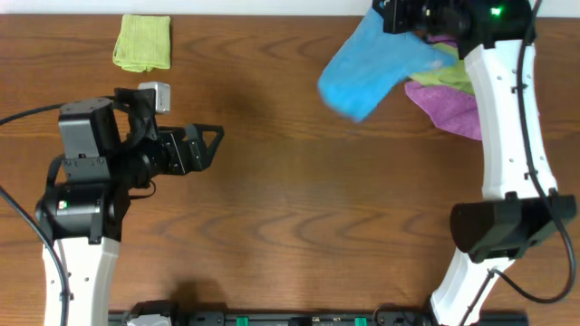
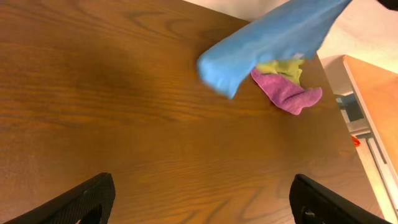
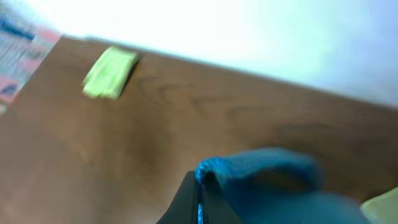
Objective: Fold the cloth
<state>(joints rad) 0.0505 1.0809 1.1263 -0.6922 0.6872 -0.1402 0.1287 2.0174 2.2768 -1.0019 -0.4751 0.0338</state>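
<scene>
Right claw [image 1: 408, 16] is pinched shut on 1 edge of the sky-blue cloth [image 1: 367, 68], a soft, fuzzy microfibre sheet hanging from the jaws and sagging toward the table's middle, over a crumpled purple cloth [image 1: 449, 107] at the far right of the wood-grain table [image 1: 299, 208]. Left claw [image 1: 210, 148] gapes wide, gripping nothing, well apart from the cloth. A folded lime-green cloth [image 1: 143, 42] lies far left.
</scene>
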